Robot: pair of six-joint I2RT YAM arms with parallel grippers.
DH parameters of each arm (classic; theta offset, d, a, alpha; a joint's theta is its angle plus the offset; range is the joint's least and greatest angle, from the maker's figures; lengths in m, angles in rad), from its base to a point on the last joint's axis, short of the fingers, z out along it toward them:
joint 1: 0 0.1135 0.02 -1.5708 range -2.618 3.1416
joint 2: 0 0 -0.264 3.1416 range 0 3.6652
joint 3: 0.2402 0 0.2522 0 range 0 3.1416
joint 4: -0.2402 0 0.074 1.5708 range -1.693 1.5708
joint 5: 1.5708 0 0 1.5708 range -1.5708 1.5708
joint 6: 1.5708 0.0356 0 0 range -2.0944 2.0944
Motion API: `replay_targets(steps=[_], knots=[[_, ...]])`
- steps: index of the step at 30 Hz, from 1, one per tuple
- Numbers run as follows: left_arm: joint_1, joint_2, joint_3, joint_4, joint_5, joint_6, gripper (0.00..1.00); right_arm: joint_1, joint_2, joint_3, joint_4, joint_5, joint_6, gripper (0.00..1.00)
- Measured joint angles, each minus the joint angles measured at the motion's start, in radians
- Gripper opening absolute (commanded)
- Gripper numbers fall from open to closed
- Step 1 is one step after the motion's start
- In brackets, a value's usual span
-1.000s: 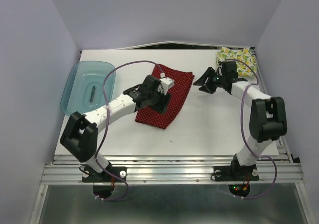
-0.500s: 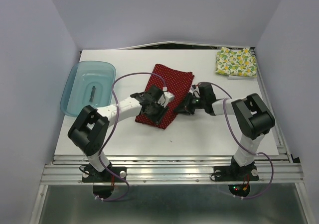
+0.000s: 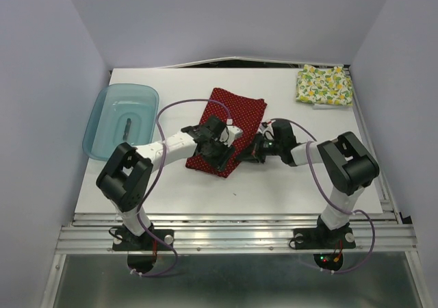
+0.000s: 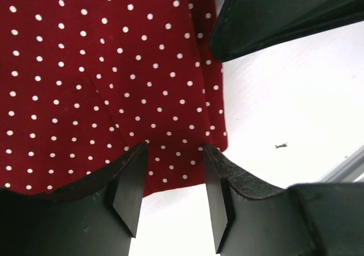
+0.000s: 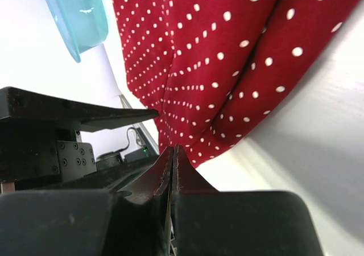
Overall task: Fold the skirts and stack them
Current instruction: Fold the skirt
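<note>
The dark red polka-dot skirt point(image 3: 233, 116) lies folded mid-table. My left gripper point(image 3: 217, 159) is open at its near edge. In the left wrist view the skirt point(image 4: 102, 79) has its hem running between the two fingers point(image 4: 128, 193) of that gripper point(image 4: 173, 193), with nothing pinched. My right gripper point(image 3: 246, 155) is low at the skirt's near right corner. In the right wrist view this gripper point(image 5: 173, 153) has its jaws pressed shut, the tips right at the edge of the skirt point(image 5: 227, 57), and no cloth shows between them. The cream fruit-print skirt point(image 3: 324, 85) lies folded at the back right corner.
A translucent blue tray point(image 3: 102, 113) holding a small dark object point(image 3: 128, 126) stands at the left edge of the table point(image 3: 287, 185). The two grippers are close together over the red skirt's near end. Grey walls surround the table.
My right arm swung from beside the cream skirt down to the red skirt's near right corner and its jaws closed. My left gripper slid toward the red skirt's near edge.
</note>
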Motion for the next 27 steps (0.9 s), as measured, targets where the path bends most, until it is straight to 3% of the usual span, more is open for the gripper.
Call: replay_targets(steps=[15,18,25,27], knots=[[0.000,0.055,0.043,0.000,0.060,-0.018,0.49,0.048,0.025,-0.007,-0.056,0.014,-0.061,0.01],[-0.001,0.063,0.050,0.000,0.066,-0.020,0.37,0.048,0.040,-0.007,-0.075,0.021,-0.084,0.01],[-0.003,0.092,0.069,0.000,0.071,-0.025,0.20,0.051,0.079,0.023,-0.097,0.019,-0.114,0.01],[-0.003,0.095,0.071,0.000,0.073,-0.025,0.10,0.055,0.084,0.031,-0.098,0.019,-0.119,0.01]])
